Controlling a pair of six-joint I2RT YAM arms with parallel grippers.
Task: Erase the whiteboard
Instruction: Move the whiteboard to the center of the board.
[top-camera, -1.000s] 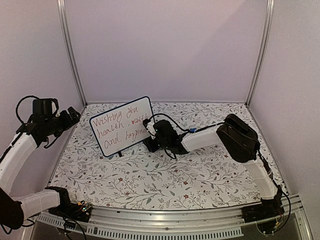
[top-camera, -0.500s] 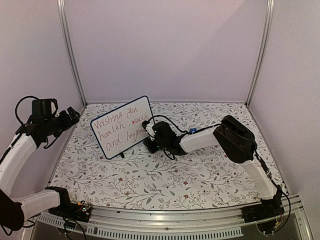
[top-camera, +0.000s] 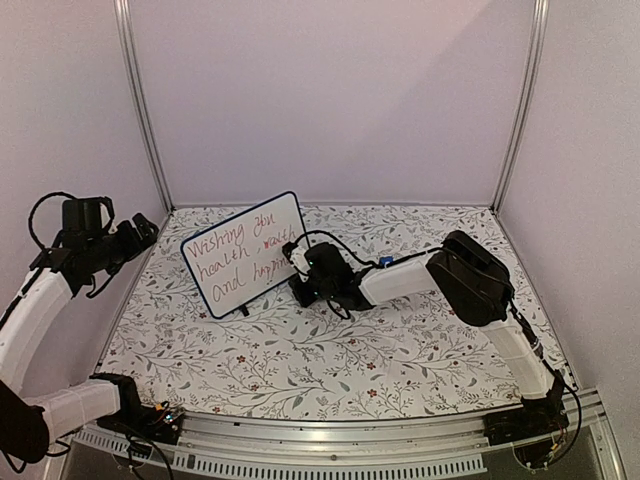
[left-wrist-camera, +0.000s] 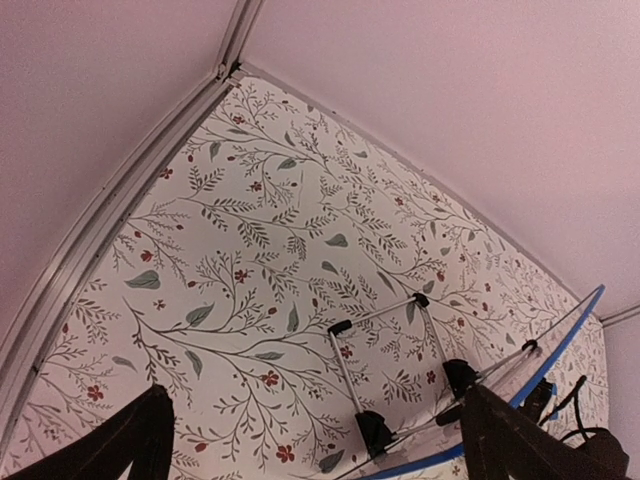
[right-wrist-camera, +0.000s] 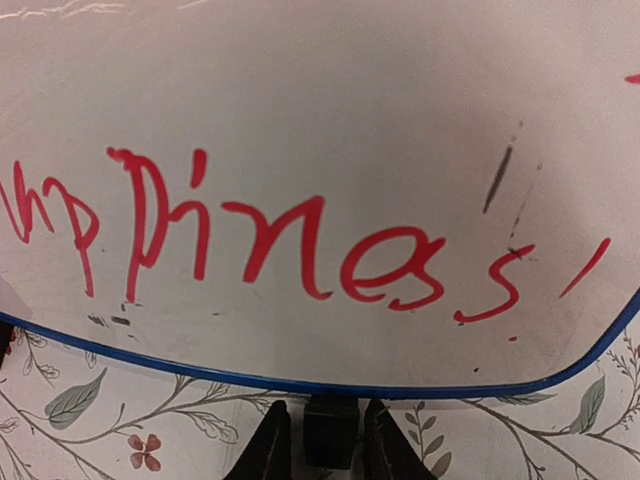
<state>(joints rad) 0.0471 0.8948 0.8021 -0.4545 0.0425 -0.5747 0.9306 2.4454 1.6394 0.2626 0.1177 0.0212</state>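
The whiteboard (top-camera: 245, 255) stands tilted on the floral table, left of centre, with red handwriting across it. In the right wrist view the whiteboard (right-wrist-camera: 320, 120) fills the frame, its blue edge running along the bottom. My right gripper (top-camera: 298, 264) is at the board's lower right corner. There my right gripper (right-wrist-camera: 327, 420) is shut on a black foot (right-wrist-camera: 330, 435) under the blue edge. My left gripper (top-camera: 143, 230) hangs open at the far left, above the table's edge and apart from the board. In the left wrist view my left gripper (left-wrist-camera: 335, 455) holds nothing.
The left wrist view shows the board's back, with its wire stand (left-wrist-camera: 385, 330) and blue rim (left-wrist-camera: 570, 335) at the lower right. Pale walls with metal corner posts (top-camera: 140, 100) close in the table (top-camera: 330, 350) on three sides. The right arm (top-camera: 470, 275) stretches across the middle right.
My right gripper has shifted slightly left toward the board's corner and its jaws have closed. The left arm and the board have barely moved.
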